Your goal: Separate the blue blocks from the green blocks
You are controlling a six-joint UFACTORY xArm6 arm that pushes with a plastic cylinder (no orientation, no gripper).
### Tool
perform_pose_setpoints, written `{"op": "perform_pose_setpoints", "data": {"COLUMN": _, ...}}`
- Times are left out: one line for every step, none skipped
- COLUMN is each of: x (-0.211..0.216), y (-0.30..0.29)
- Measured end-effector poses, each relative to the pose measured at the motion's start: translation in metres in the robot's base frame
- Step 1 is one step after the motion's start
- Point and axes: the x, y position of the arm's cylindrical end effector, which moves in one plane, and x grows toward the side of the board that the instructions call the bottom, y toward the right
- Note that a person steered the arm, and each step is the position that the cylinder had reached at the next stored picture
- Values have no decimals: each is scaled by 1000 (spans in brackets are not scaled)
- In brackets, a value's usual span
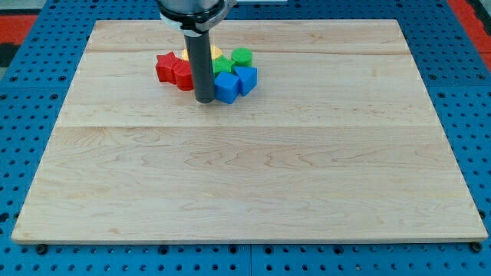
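A tight cluster of blocks sits near the view's top, left of centre. Two blue blocks lie at its right: a larger blue block (227, 87) and a blue triangular block (246, 78) behind it. A green round block (242, 56) is at the cluster's top right, and a second green block (222, 65) lies just left of the blue triangular block, touching the blues. My tip (204, 100) rests on the board at the cluster's lower edge, touching the larger blue block's left side. The dark rod hides part of the cluster's middle.
A red star-shaped block (165, 67) and a red block (184, 76) lie at the cluster's left. A yellow block (215, 52) peeks out behind the rod. The wooden board (245, 184) lies on a blue perforated table (31, 115).
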Motion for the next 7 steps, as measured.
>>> {"op": "perform_pose_setpoints", "data": {"x": 0, "y": -22}}
{"op": "perform_pose_setpoints", "data": {"x": -7, "y": -30}}
{"op": "perform_pose_setpoints", "data": {"x": -25, "y": -15}}
{"op": "perform_pose_setpoints", "data": {"x": -26, "y": -1}}
{"op": "perform_pose_setpoints", "data": {"x": -26, "y": 22}}
{"op": "perform_pose_setpoints", "data": {"x": -26, "y": 29}}
{"op": "perform_pose_setpoints", "data": {"x": -26, "y": 30}}
